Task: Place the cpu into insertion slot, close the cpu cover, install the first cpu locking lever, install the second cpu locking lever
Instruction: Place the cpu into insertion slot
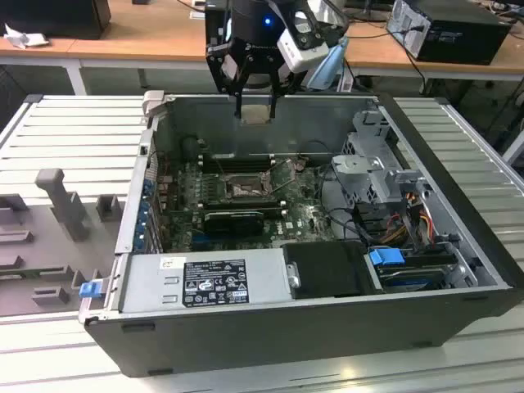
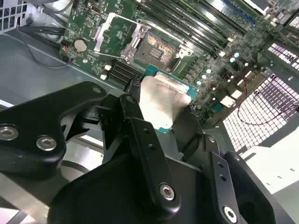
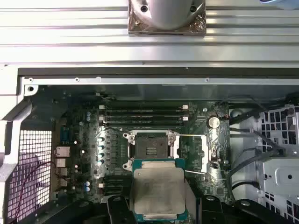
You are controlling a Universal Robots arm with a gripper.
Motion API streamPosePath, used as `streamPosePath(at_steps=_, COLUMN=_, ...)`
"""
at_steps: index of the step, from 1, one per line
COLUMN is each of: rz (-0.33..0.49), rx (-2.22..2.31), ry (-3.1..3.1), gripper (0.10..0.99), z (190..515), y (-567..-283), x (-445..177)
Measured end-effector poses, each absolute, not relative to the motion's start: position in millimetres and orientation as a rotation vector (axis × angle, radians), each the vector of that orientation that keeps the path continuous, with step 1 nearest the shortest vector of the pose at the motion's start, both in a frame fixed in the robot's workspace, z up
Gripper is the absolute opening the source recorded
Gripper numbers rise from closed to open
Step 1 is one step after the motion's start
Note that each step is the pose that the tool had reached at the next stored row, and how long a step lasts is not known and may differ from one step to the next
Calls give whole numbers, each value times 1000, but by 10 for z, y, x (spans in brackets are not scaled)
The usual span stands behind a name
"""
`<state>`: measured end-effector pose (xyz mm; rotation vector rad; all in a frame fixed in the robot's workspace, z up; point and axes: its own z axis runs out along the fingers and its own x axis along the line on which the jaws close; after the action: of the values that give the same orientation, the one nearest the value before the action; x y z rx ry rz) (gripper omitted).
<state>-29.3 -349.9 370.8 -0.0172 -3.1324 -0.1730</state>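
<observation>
The tool (image 1: pixel 256 110) is clamped on the cpu (image 1: pixel 256 115), holding it above the open case (image 1: pixel 286 327); the insertion slot (image 1: pixel 246 187) lies well below on the board (image 1: pixel 303 217) (its golden centre bare in both wrist views).

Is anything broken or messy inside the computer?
Nothing looks broken or spilled. The gripper holds the cpu above the open case, and the insertion slot on the green board sits bare.
</observation>
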Motion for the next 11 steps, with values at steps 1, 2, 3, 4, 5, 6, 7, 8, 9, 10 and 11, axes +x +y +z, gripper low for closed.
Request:
streamPosePath(at_steps=1, rz=-173, rx=-17, ry=-3132, gripper=529, z=3707, y=-3499, x=-293)
streamPosePath(at_steps=2, rz=-173, rx=-21, ry=-3133, gripper=529, z=3705, y=-3499, x=-292)
streamPosePath(at_steps=3, rz=-172, rx=-26, ry=-3133, gripper=529, z=3701, y=-3499, x=-292)
streamPosePath(at_steps=4, rz=-171, rx=-32, ry=-3133, gripper=529, z=3700, y=-3499, x=-292)
streamPosePath(at_steps=5, rz=-170, rx=-40, ry=-3133, gripper=529, z=3700, y=-3499, x=-293)
streamPosePath(at_steps=6, rz=-170, rx=-59, ry=-3133, gripper=529, z=3700, y=-3499, x=-293)
streamPosePath(at_steps=7, rz=-169, rx=-70, ry=-3134, gripper=529, z=3699, y=-3498, x=-292)
streamPosePath(at_steps=8, rz=-169, rx=-80, ry=-3134, gripper=529, z=3698, y=-3498, x=-292)
streamPosePath(at_steps=9, rz=-169, rx=-89, ry=-3134, gripper=529, z=3698, y=-3498, x=-292)
streamPosePath(at_steps=10, rz=-169, rx=-108, ry=-3134, gripper=529, z=3697, y=-3498, x=-293)
streamPosePath(at_steps=11, rz=-169, rx=-120, ry=-3134, gripper=529, z=3696, y=-3498, x=-293)
